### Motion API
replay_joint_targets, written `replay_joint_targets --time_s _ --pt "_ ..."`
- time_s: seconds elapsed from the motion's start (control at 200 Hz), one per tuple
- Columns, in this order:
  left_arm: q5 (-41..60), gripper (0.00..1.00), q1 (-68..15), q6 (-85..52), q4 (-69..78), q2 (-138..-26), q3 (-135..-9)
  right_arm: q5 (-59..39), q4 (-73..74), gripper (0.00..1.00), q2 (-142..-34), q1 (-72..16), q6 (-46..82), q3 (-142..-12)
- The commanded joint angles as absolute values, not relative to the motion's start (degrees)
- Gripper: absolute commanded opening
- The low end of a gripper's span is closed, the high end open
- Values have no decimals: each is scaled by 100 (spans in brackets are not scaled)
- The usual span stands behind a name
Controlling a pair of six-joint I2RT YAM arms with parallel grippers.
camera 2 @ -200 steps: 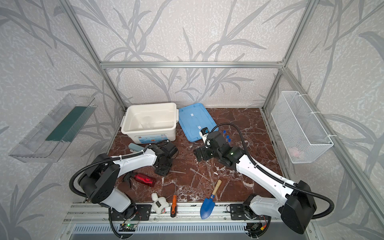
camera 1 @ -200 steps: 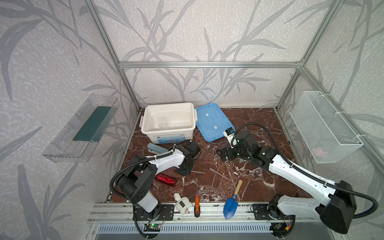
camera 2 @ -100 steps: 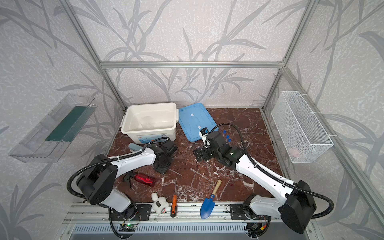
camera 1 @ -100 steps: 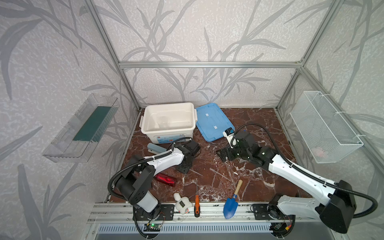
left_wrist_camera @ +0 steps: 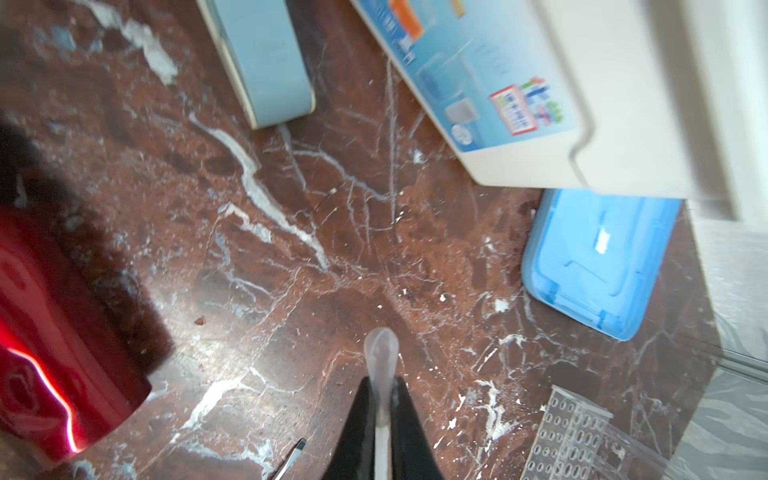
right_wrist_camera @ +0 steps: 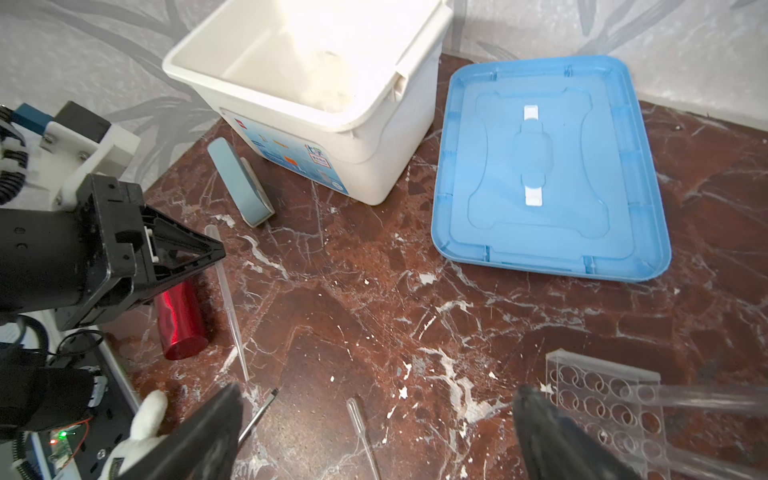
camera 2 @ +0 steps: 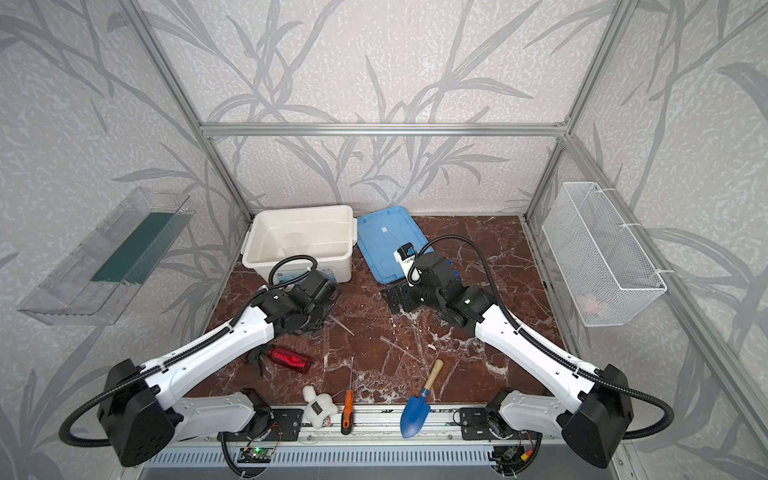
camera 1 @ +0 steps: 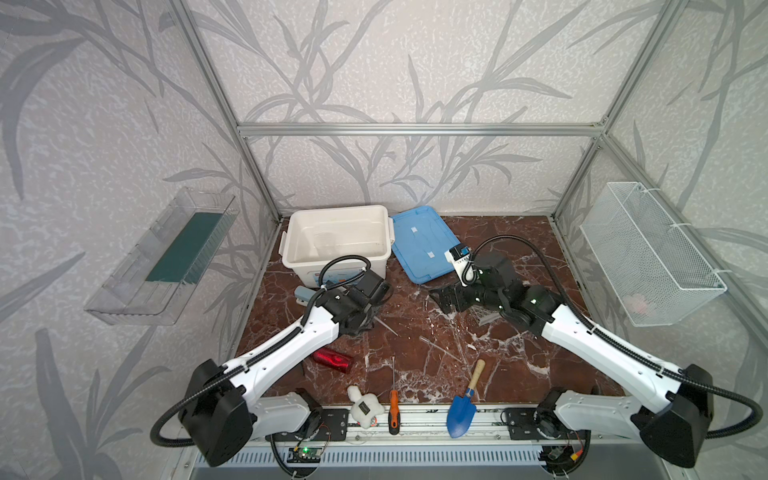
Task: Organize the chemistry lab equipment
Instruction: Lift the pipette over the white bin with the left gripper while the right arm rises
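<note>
Thin clear rod (left_wrist_camera: 380, 351) pinched in left gripper (left_wrist_camera: 382, 384) — bulb end protruding

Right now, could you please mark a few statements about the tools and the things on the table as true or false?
1. The left tool is shut on a pipette. True.
2. The right tool is shut. False: its jaws stand wide apart and hold nothing.
3. The lid sits on the bin. False: it lies flat on the table beside the open bin.
4. The can lies on its side. True.
5. The trowel lies inside the bin. False: it lies near the table's front edge.
</note>
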State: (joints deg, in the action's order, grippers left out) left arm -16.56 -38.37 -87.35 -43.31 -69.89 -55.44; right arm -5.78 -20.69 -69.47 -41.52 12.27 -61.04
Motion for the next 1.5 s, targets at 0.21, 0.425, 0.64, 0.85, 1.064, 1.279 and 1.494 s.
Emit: replay_joint_targets --time_s 0.21,0.425,0.64,0.85,1.064,1.279,1.494 --pt "-2288 5 -3754 -6022 -3776 -6765 -6853 -3089 -1362 99 -7206 -4144 1294 -7001" --pt "-822 4 -2894 -4725 -3553 -6929 -7647 -3189 -966 99 -7661 -4140 1308 -7667" --pt "-193 2 -2204 -3700 -4276 -7716 -8816 -2812 -1461 99 -8595 -4044 1433 -8806" --pt "1106 1 -1371 -3079 -4280 -8888 -9821 -2590 -2058 99 -9516 -3833 1547 -9906" --pt "1297 0 -1100 -2867 -4069 -10312 -11044 -2275 -2220 99 -10334 -3801 1621 -10658" --pt "1039 0 -1081 -2490 -4714 -11776 -12398 -2317 -2658 99 -10973 -3797 1473 -11376" --pt "1672 0 -1068 -2524 -4276 -12224 -11987 -2815 -2183 99 -11323 -3756 1306 -11480"
